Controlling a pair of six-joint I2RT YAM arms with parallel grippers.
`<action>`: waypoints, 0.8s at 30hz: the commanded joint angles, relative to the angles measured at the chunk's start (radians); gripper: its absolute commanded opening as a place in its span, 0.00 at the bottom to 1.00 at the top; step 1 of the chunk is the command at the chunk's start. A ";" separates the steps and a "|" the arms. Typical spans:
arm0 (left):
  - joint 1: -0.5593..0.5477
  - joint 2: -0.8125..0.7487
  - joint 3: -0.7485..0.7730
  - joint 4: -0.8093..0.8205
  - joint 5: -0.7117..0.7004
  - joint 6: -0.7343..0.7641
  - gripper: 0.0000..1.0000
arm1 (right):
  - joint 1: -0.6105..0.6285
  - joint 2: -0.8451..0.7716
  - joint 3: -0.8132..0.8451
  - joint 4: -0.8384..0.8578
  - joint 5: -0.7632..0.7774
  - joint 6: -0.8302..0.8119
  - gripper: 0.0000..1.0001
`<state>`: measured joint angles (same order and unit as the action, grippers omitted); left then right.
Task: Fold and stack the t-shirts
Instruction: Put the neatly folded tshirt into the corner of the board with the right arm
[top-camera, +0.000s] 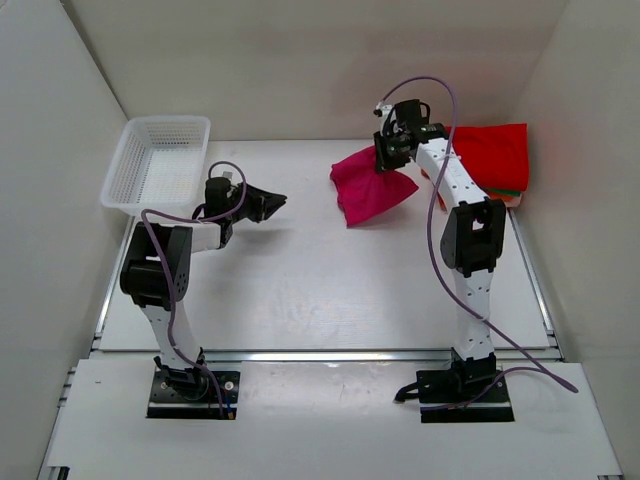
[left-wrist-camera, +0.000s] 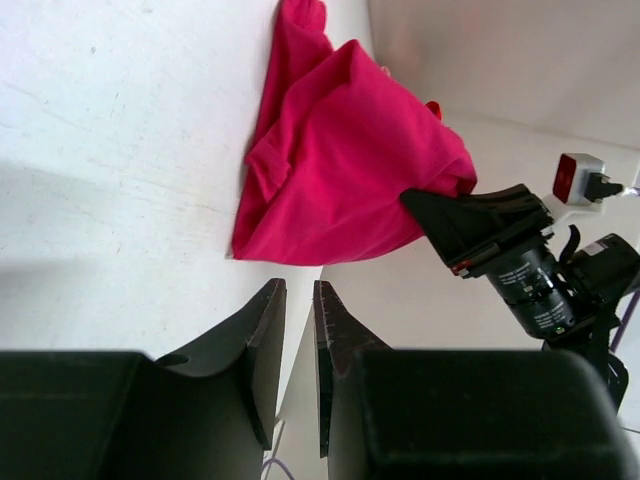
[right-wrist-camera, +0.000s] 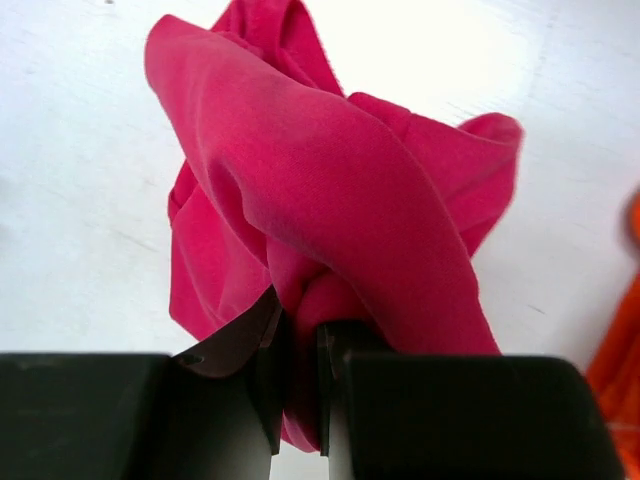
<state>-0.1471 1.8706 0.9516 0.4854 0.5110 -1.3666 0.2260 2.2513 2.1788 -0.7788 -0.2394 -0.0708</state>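
Observation:
The magenta-pink t-shirt lies bunched on the table at the back, right of centre, with one end lifted. My right gripper is shut on that lifted fold. In the right wrist view the pink cloth bulges out from between the jaws of the right gripper. A bright red t-shirt lies flat in the back right corner, with an orange edge showing beneath it. My left gripper hovers left of the pink shirt. Its jaws stand a narrow gap apart and hold nothing. The pink shirt lies ahead of it.
A white mesh basket stands at the back left, beside the left wall. White walls close in the table on the left, back and right. An orange cloth shows at the right edge of the right wrist view.

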 joint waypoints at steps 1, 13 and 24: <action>-0.006 -0.010 0.007 0.012 0.018 -0.003 0.28 | -0.023 -0.087 0.050 0.015 0.080 -0.073 0.00; -0.009 -0.005 0.003 -0.016 0.018 0.029 0.28 | -0.259 -0.219 0.116 0.125 -0.004 -0.127 0.00; 0.000 0.021 0.015 -0.041 0.012 0.054 0.27 | -0.487 -0.118 0.135 0.227 -0.103 -0.090 0.00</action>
<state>-0.1528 1.8854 0.9504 0.4576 0.5171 -1.3388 -0.2276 2.0739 2.2951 -0.6083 -0.2966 -0.1757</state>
